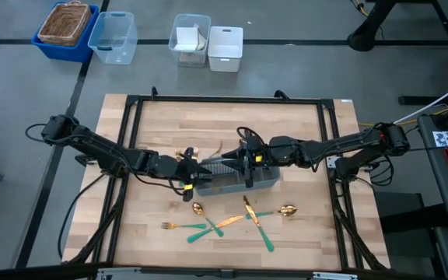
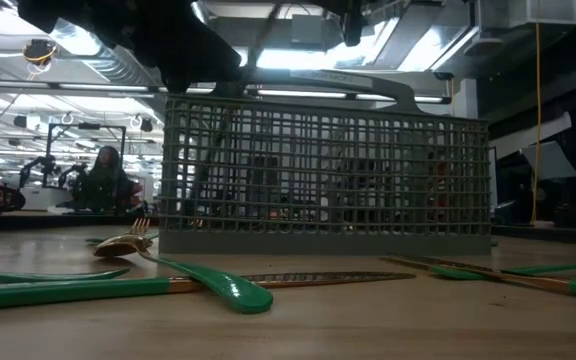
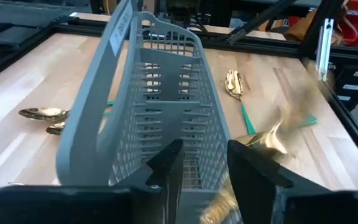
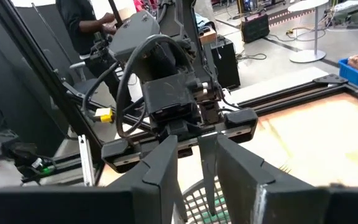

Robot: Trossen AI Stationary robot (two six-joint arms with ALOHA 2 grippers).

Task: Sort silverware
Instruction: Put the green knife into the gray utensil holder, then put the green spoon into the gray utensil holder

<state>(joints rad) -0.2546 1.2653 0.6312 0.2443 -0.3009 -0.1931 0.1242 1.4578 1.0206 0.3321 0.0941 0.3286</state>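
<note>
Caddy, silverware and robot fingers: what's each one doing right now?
Caddy, standing upright on the table, handle up.
Left gripper, fingers part open, over one end of the caddy.
Right gripper, hanging above the caddy.
Loose silverware, lying flat on the table beside the caddy, some pieces crossed.
Gold piece, blurred beside the caddy; can't tell more.

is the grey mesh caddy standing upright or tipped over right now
Upright. In the low view the caddy sits flat on the table, walls vertical and handle arching on top. From above, its open compartments face up, between both grippers.
</note>
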